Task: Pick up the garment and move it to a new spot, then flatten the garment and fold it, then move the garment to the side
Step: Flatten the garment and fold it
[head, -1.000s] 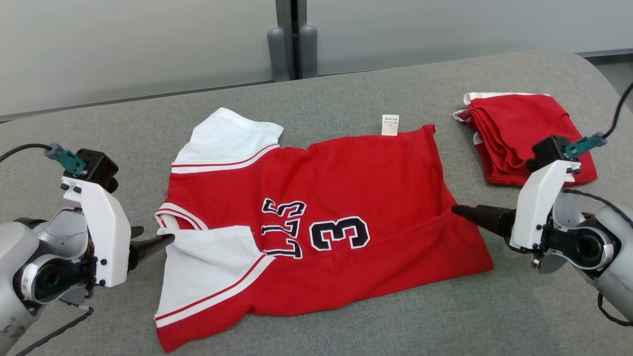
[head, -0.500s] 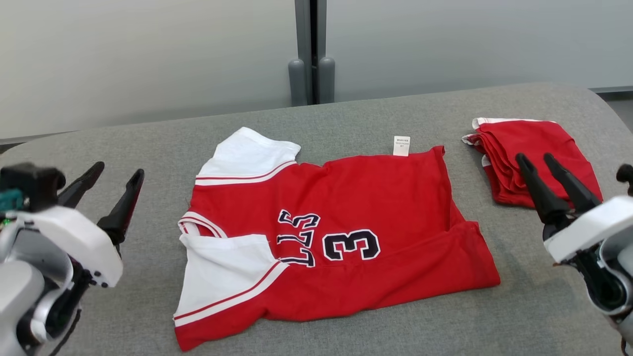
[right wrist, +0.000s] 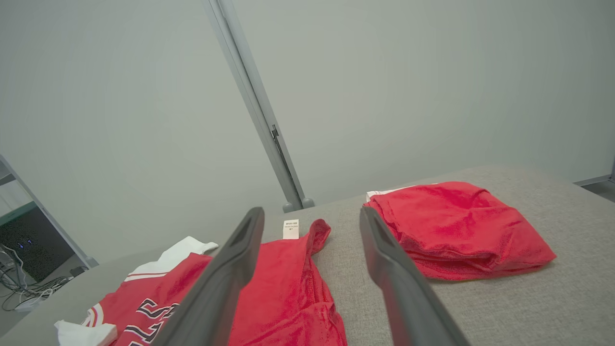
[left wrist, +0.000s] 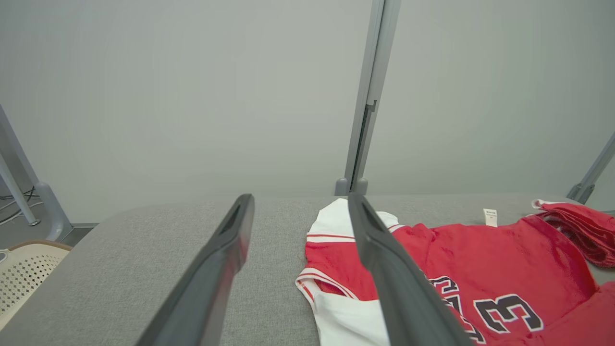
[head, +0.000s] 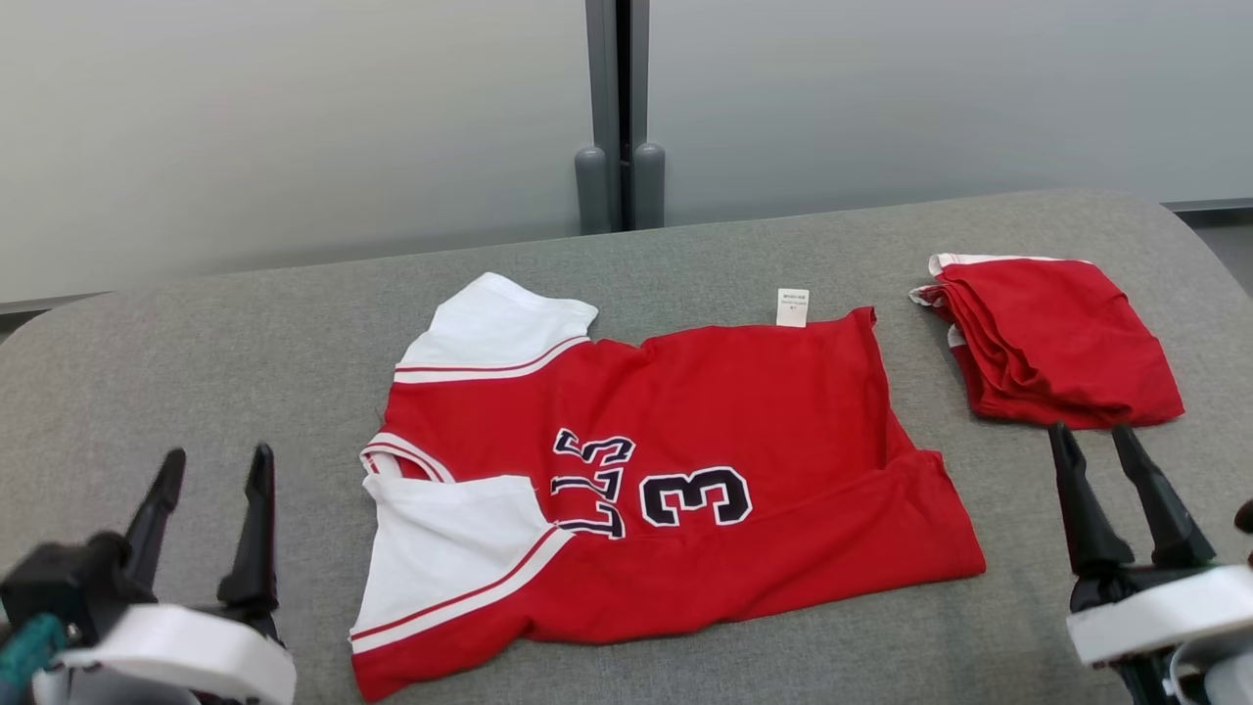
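Note:
The garment (head: 705,421) is a red jersey with white sleeves and a black number 3, lying spread out sideways in the middle of the grey table (head: 196,372); its lower edge is folded over. It also shows as the garment (left wrist: 480,259) and the garment (right wrist: 283,288) in the wrist views. My left gripper (head: 217,470) stands open at the lower left, well clear of the white sleeve. My right gripper (head: 1091,443) stands open at the lower right, just in front of the folded red pile. Both hold nothing.
A folded pile of red cloth (head: 1052,338) lies at the table's right, also seen as the red pile (right wrist: 456,230). A grey partition with a post (head: 619,117) runs behind the table. A perforated cream chair (left wrist: 24,274) stands off the table's left end.
Both arms have pulled back from the garment's sides and turned fingers-forward, ending low at the frame's corners. The head camera tilted, so the whole scene sits lower. The garment lies unmoved.

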Robot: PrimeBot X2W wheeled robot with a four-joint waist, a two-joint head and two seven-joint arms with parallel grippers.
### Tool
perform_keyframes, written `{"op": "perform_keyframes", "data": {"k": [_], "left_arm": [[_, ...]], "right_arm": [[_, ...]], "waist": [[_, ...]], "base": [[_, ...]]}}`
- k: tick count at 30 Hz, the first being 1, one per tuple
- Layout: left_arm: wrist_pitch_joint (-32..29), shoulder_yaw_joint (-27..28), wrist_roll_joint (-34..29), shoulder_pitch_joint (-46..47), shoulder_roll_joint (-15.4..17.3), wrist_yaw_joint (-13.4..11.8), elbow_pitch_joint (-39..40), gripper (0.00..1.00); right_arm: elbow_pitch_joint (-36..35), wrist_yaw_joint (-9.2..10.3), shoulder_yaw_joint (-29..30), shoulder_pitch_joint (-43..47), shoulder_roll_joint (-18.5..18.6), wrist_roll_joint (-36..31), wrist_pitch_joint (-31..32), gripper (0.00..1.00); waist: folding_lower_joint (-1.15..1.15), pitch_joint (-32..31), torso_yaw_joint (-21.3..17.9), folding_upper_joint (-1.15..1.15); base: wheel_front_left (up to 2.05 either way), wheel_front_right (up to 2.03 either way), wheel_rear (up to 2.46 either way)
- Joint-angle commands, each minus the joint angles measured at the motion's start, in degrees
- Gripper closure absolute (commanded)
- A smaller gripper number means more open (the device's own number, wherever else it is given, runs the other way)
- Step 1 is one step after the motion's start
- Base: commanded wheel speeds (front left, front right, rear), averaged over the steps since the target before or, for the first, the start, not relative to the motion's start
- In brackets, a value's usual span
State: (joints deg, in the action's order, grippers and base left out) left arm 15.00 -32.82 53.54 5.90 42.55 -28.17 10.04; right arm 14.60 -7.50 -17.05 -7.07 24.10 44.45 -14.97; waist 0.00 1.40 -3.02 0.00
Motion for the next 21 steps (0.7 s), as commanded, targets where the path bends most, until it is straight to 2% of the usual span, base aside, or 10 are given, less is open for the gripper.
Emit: {"op": "perform_keyframes", "data": {"k": [1, 7, 11, 15, 21], "left_arm": [[0.2, 1.3, -2.1, -1.5, -0.7, 0.7, 0.1, 0.00], [0.1, 9.2, -10.2, -8.6, -9.2, 5.9, -2.3, 0.00], [0.1, 12.9, -12.8, -11.4, -14.4, 10.0, -4.7, 0.00], [0.1, 14.2, -14.8, -12.2, -16.8, 13.2, -7.1, 0.00], [-0.9, 13.7, -14.3, -12.1, -18.0, 15.8, -10.5, 0.00]], "right_arm": [[-0.5, 0.02, 1.1, 1.1, -0.8, -1.6, -0.3, 0.00], [-2.3, 0.02, 5.1, 5.0, -5.7, -7.4, 2.0, 0.00], [-1.5, 0.02, 7.0, 5.8, -8.4, -9.8, 4.0, 0.00], [-0.5, 0.02, 8.1, 5.3, -9.6, -11.7, 6.6, 0.00], [2.3, 0.02, 9.2, 3.3, -10.8, -12.7, 12.6, 0.00]], "waist": [[0.00, 0.0, 0.0, 0.00], [0.00, -0.3, 0.2, 0.00], [0.00, -0.5, 0.4, 0.00], [0.00, -0.5, 0.6, 0.00], [0.00, -0.1, 0.7, 0.00]], "base": [[0.00, 0.00, 0.00], [0.00, 0.00, 0.00], [0.00, 0.00, 0.00], [0.00, 0.00, 0.00], [0.00, 0.00, 0.00]]}}
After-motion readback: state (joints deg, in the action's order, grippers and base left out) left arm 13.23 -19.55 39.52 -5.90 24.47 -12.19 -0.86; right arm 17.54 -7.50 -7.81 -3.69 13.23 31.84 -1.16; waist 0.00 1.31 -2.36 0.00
